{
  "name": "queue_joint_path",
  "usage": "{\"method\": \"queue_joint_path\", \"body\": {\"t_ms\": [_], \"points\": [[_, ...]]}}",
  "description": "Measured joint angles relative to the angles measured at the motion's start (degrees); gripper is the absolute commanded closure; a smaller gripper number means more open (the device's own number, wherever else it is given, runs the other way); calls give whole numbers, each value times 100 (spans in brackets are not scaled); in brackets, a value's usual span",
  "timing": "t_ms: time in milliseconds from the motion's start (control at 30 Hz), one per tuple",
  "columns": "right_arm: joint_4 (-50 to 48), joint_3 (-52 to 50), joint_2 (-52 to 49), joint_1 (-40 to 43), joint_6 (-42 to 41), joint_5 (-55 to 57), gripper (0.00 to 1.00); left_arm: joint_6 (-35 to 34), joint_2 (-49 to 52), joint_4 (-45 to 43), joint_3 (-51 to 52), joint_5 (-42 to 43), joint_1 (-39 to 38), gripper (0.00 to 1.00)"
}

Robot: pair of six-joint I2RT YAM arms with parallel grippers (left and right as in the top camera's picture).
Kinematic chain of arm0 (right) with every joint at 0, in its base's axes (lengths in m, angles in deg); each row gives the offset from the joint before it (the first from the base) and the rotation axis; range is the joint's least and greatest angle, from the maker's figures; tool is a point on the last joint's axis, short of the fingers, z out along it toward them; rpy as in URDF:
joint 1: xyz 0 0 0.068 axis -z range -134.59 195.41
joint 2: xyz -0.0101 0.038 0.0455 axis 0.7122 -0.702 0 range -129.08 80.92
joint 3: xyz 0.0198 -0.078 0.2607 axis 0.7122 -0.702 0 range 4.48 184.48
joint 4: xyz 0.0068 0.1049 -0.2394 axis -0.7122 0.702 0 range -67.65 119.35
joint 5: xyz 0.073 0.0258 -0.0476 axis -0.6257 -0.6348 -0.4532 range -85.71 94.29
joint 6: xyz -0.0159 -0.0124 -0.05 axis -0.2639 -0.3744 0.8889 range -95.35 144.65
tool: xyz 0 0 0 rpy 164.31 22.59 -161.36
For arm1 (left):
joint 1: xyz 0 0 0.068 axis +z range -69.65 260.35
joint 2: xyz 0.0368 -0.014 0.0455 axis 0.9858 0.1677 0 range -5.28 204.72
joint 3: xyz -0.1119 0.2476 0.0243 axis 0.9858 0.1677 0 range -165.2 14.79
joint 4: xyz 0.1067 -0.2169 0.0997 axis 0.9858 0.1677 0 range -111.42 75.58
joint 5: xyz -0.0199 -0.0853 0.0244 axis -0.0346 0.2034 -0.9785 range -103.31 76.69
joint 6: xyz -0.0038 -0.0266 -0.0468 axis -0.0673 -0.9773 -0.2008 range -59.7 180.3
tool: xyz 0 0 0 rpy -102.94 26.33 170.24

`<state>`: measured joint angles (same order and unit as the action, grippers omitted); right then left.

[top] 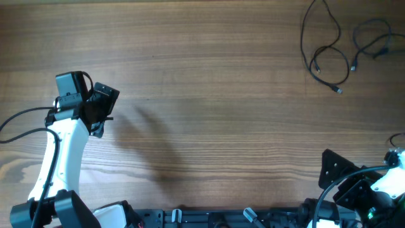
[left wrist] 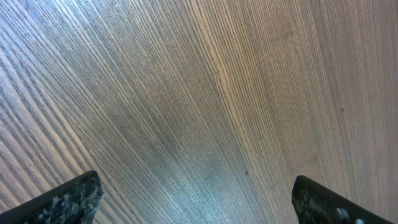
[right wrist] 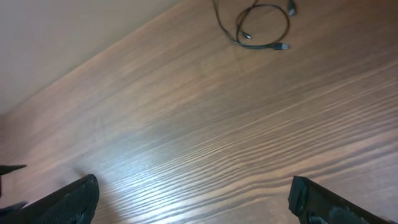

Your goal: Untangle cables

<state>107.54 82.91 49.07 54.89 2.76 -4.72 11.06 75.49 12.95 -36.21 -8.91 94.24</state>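
The cables lie as loose thin black strands at the far right of the wooden table. One cable (top: 326, 54) makes a loop with small plug ends, and a second cable (top: 373, 39) lies beside it at the right edge. Part of them shows at the top of the right wrist view (right wrist: 261, 28). My left gripper (top: 101, 107) is open and empty over bare wood at the left, far from the cables; its fingertips (left wrist: 196, 199) are wide apart. My right gripper (top: 335, 174) is open and empty at the front right, its fingertips (right wrist: 193, 199) wide apart over bare wood.
The wooden table (top: 209, 95) fills the overhead view. The arm bases and their thicker black wires sit along the front edge (top: 209, 218). A pale wall (right wrist: 62, 31) borders the table in the right wrist view.
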Motion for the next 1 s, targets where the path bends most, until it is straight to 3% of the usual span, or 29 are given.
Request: {"method": "queue_joint_path", "body": {"t_ms": [267, 500, 700, 1000], "points": [[-313, -22, 79, 0, 273, -190, 0, -2, 0, 0, 0, 0, 0, 0], [-1615, -839, 916, -2, 573, -251, 0, -2, 0, 0, 0, 0, 0, 0], [-4588, -3075, 1443, -240, 616, -435, 0, -2, 0, 2, 0, 2, 0, 0], [-7681, -5897, 2461, -485, 658, -494, 1, -2, 0, 2, 0, 0, 0, 0]]}}
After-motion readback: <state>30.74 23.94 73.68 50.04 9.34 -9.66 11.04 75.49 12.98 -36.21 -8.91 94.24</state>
